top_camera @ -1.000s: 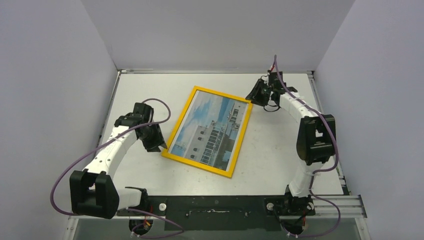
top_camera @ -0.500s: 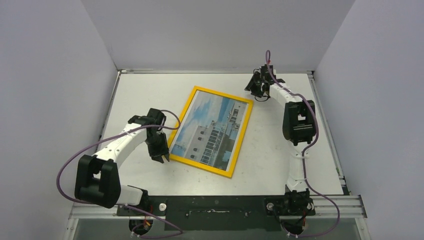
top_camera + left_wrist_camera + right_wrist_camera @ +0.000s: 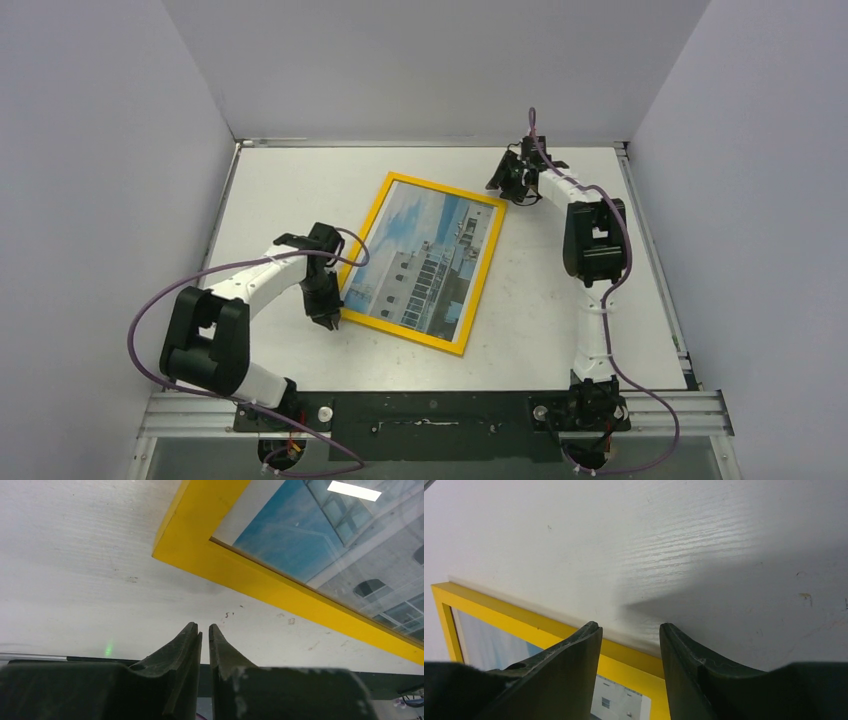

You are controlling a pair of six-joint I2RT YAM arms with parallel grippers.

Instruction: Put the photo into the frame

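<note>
The yellow frame (image 3: 360, 240) lies flat and slanted in the middle of the table, with the photo (image 3: 420, 260) of a white building and blue sky lying inside it, picture side up. My left gripper (image 3: 331, 322) hovers just off the frame's near left corner. In the left wrist view the left gripper (image 3: 202, 626) is shut to a thin slit and empty, short of the frame (image 3: 260, 580) and photo (image 3: 310, 535). My right gripper (image 3: 500, 185) is at the frame's far right corner. Seen from the right wrist, the right gripper (image 3: 630, 626) is open and empty over the frame's edge (image 3: 489, 612) and photo (image 3: 489, 642).
The white table (image 3: 560, 300) is walled by grey panels on three sides. A black rail (image 3: 430, 410) with both arm bases runs along the near edge. The right arm's elbow (image 3: 592, 240) stands high to the right of the frame.
My left gripper moved nearer, to the frame's near left corner, while its jaws closed. The right gripper drew slightly back at the far corner and its jaws widened.
</note>
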